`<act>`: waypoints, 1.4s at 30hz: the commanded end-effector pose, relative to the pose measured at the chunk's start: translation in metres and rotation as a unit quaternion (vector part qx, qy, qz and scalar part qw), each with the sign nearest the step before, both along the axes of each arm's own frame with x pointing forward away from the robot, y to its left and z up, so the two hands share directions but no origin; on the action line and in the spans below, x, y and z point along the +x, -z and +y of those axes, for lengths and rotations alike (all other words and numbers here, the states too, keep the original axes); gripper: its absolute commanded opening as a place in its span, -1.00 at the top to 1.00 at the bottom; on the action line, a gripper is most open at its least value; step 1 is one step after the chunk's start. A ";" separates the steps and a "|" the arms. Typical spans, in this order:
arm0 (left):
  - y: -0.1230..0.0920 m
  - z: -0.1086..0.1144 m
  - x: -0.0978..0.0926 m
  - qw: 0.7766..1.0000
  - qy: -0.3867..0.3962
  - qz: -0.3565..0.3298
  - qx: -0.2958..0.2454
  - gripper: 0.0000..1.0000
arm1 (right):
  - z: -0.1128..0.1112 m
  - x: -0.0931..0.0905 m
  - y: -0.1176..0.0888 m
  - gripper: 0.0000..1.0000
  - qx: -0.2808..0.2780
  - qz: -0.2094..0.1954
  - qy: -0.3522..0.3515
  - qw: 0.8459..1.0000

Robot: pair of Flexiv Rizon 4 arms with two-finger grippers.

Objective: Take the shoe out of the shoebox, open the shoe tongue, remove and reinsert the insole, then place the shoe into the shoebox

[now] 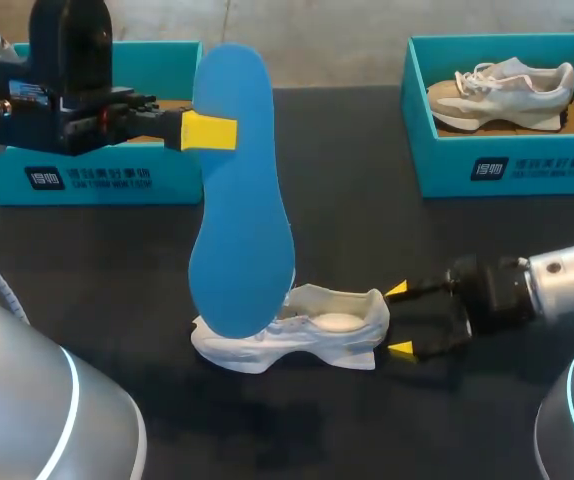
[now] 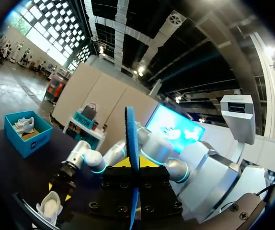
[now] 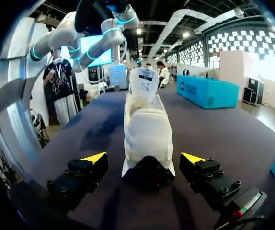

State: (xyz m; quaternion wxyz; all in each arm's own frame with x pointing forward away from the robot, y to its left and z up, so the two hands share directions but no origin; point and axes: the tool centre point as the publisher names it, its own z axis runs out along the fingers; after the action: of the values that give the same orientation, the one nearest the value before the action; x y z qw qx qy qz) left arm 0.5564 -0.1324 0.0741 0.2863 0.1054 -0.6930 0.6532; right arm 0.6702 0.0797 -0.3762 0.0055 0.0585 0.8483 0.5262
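A white shoe (image 1: pixel 297 335) lies on its sole on the black table, toe toward my left side. My left gripper (image 1: pixel 210 131) is raised above the table's left half, shut on a blue insole (image 1: pixel 237 190) that hangs down in front of the shoe's toe. In the left wrist view the insole (image 2: pixel 130 143) stands edge-on between the fingers of the left gripper (image 2: pixel 131 165). My right gripper (image 1: pixel 399 320) is open at the shoe's heel. In the right wrist view the shoe (image 3: pixel 147 129) has its heel between the fingers of the right gripper (image 3: pixel 144 160), with gaps on both sides.
A teal shoebox (image 1: pixel 87 180) stands at the back left, behind my left gripper. A second teal shoebox (image 1: pixel 507 160) at the back right holds another pale shoe (image 1: pixel 502 92). Black tabletop (image 1: pixel 367 230) lies between the boxes and the white shoe.
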 end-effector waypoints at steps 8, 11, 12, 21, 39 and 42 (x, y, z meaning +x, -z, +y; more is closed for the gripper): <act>0.000 -0.001 0.001 1.000 0.001 0.000 0.001 1.00 | -0.011 -0.001 -0.042 -1.00 -0.169 0.023 0.008 0.985; 0.000 -0.001 0.001 1.000 0.001 0.000 0.001 1.00 | -0.012 0.001 -0.051 -1.00 -0.195 0.022 0.005 0.981; 0.000 -0.001 0.001 1.000 0.001 0.000 0.001 1.00 | -0.012 0.001 -0.054 -1.00 -0.200 0.022 0.005 0.979; 0.000 -0.001 0.001 1.000 0.001 0.000 0.001 1.00 | -0.005 0.008 -0.070 -1.00 -0.286 0.027 -0.016 0.958; 0.000 -0.001 0.001 1.000 0.001 0.000 0.001 1.00 | 0.037 0.025 -0.074 -1.00 -0.393 0.014 -0.063 0.917; 0.000 -0.001 0.001 1.000 0.001 0.000 0.001 1.00 | 0.044 0.026 -0.074 -1.00 -0.403 0.010 -0.066 0.913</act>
State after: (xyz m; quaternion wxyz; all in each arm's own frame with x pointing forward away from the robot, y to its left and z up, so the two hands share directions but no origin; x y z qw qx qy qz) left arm 0.5562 -0.1323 0.0740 0.2862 0.1054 -0.6928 0.6534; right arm 0.6924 0.1112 -0.2982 -0.0139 0.0019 0.9624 0.2711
